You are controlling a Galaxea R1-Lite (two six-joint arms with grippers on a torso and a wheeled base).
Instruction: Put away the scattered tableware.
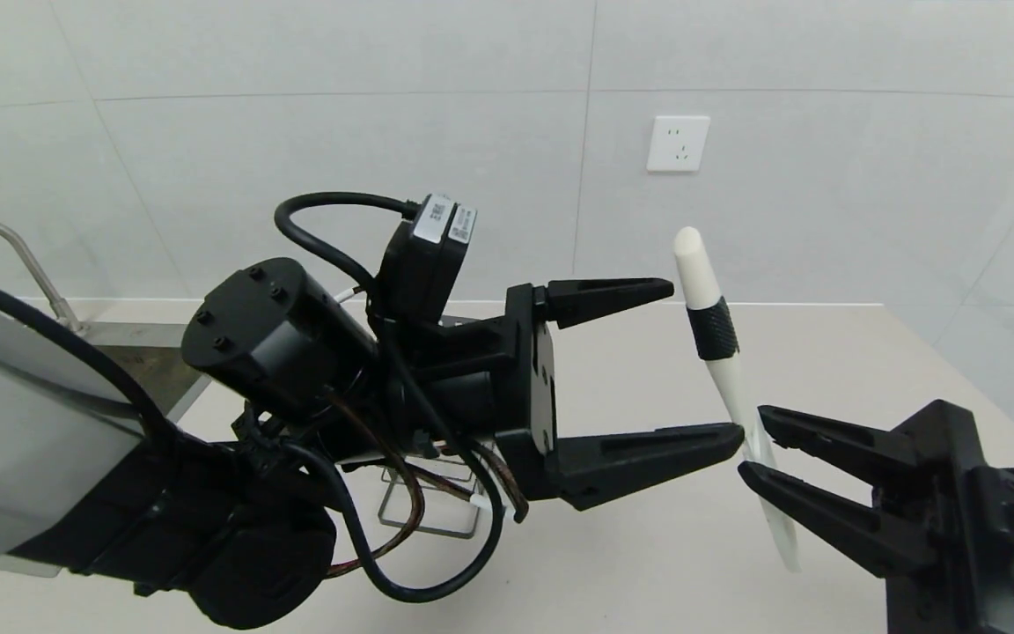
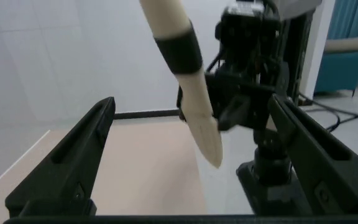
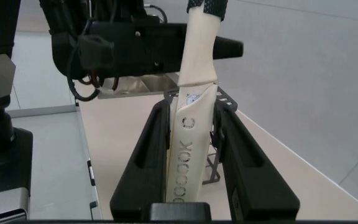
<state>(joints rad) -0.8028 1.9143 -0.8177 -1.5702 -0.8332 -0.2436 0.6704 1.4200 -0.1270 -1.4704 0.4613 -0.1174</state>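
A white utensil [image 1: 708,299] with a black textured band on its handle stands nearly upright above the counter, handle end up. My right gripper [image 1: 752,445] is shut on its flat lower part, seen close in the right wrist view as the utensil [image 3: 194,124] clamped between both fingers [image 3: 148,149]. My left gripper [image 1: 705,361] is open just beside it, one finger above and one below the banded handle, apart from it. In the left wrist view the utensil [image 2: 185,74] hangs between the spread fingers [image 2: 73,155].
A wire rack [image 1: 428,511] stands on the beige counter [image 1: 648,563] under my left arm. A steel sink [image 1: 137,352] with a faucet [image 1: 14,246] lies at the far left. A tiled wall with a socket [image 1: 678,143] is behind.
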